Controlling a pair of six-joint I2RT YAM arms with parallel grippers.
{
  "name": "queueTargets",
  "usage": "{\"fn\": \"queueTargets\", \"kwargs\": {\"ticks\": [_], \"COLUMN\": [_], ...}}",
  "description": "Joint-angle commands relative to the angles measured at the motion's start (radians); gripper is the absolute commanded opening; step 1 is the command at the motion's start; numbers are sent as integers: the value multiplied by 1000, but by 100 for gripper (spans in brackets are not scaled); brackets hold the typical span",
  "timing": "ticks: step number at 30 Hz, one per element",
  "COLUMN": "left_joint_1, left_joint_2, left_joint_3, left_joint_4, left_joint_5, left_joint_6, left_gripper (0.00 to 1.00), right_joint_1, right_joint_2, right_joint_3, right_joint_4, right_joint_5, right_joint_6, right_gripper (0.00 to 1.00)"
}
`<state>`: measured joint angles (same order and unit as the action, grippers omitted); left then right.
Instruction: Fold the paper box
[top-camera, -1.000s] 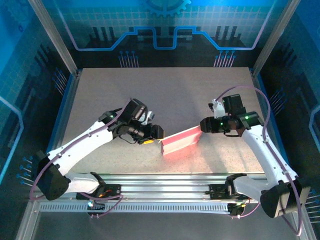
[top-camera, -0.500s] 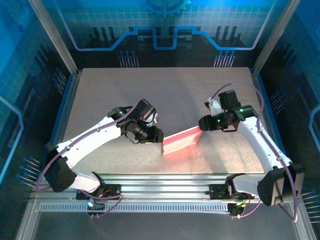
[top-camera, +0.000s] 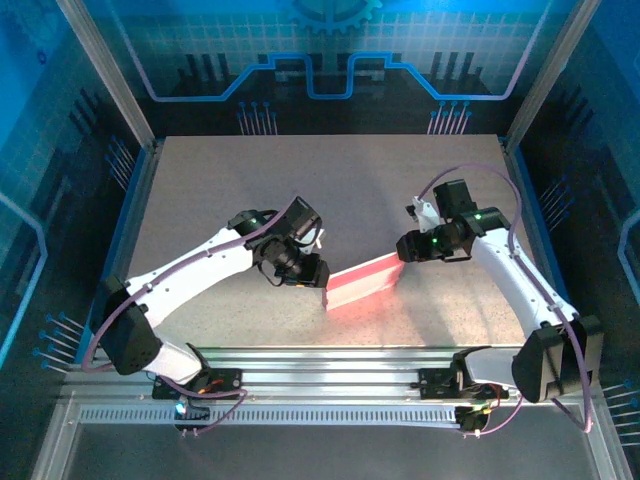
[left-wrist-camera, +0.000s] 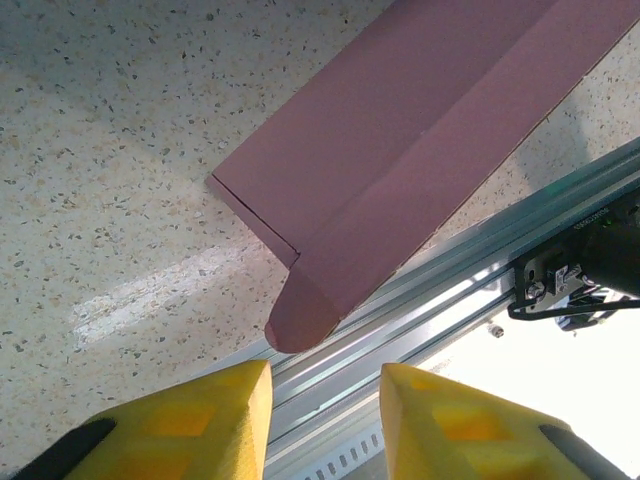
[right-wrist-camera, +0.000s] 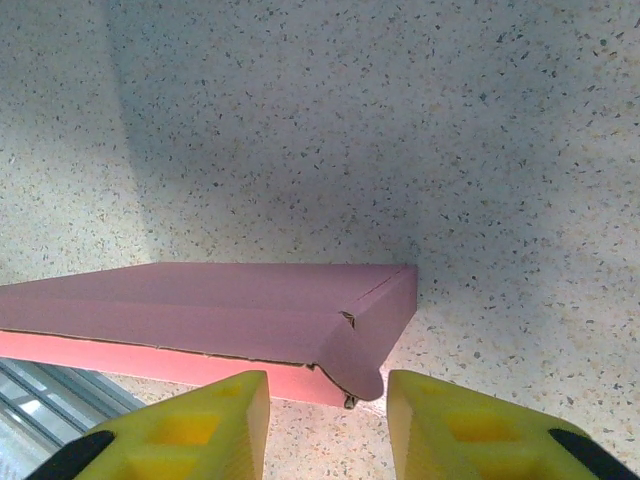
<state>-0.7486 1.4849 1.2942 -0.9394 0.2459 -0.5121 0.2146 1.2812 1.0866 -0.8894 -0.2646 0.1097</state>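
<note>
Pink cardboard, the box (top-camera: 360, 285) lay on the speckled table (top-camera: 300, 180) near its front edge, between the two arms. It was long and low, its left end nearer the rail (top-camera: 330, 360). The left gripper (top-camera: 314, 272) hung just beside that left end. In its wrist view the yellow fingers (left-wrist-camera: 190, 425) stood spread with nothing between them, and a rounded flap of the box lay just ahead of the gap. The right gripper (top-camera: 403, 247) was close to the box's right end, likewise spread and holding nothing, the corner tab just ahead of its gap.
</note>
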Motion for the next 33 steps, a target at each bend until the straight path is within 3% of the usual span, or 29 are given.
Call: {"fn": "queueTargets", "kwargs": {"ticks": [1, 13, 24, 33], "left_joint_1": [-8, -14, -15, -15], "left_joint_2": [20, 56, 75, 83], "left_joint_3": [34, 61, 74, 76], "left_joint_4": [-30, -45, -55, -60], "left_joint_5": [-14, -28, -39, -50], "left_joint_6": [38, 46, 48, 49], "left_gripper": [34, 31, 27, 27], "right_joint_1": [-10, -10, -9, 6], "right_joint_2": [15, 42, 52, 51], "right_joint_3": [29, 35, 41, 48], "right_joint_4": [-3, 12, 9, -11], "right_joint_5": [-4, -17, -30, -8], "right_joint_6": [-21, -27, -32, -31], "right_gripper": [36, 30, 16, 10]}}
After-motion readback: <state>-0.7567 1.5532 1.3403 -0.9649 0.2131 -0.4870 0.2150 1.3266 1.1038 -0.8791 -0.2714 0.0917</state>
